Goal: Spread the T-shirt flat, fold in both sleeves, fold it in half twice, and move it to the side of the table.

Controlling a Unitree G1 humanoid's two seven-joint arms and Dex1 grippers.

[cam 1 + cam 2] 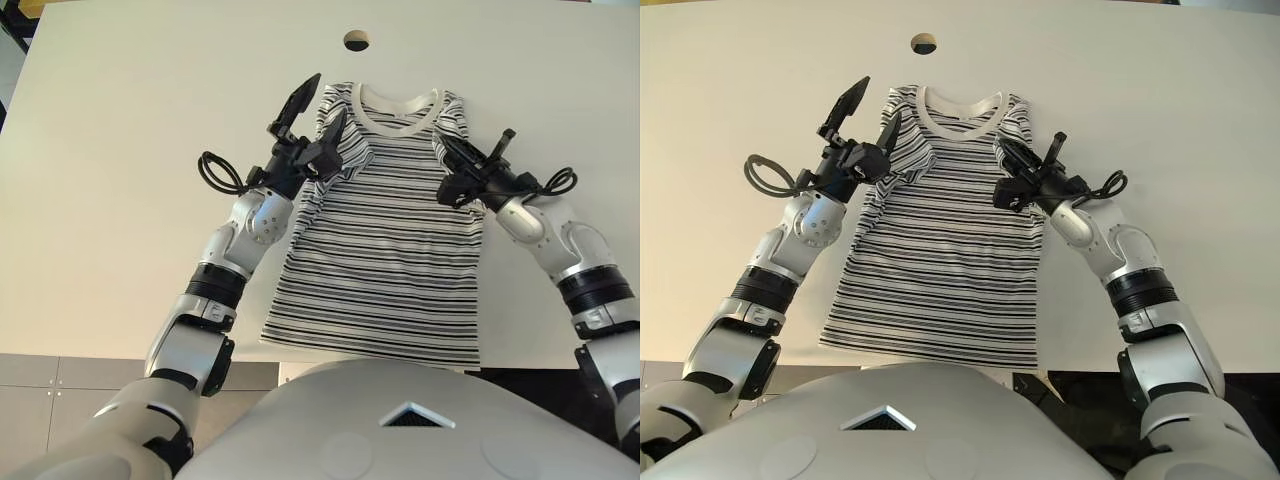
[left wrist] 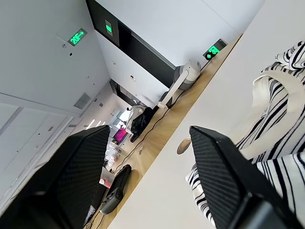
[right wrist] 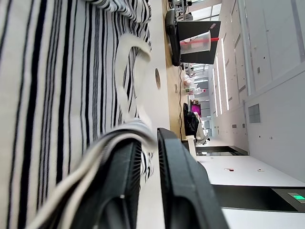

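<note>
So far the striped T-shirt lies spread flat at the centre of the white desk, collar toward the top of the frame. My left fingers hang released above its left shoulder, and that side looks already tucked in. My right fingers are clenched on cloth at the right sleeve, mid-fold, I judge. Both halvings and the move aside remain.

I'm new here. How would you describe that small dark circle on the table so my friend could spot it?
Start with the white table and the striped T-shirt lying on it. Just past the shirt's collar, slightly toward the robot's left, sits a small round hole, the one dark spot on the white top.
</note>
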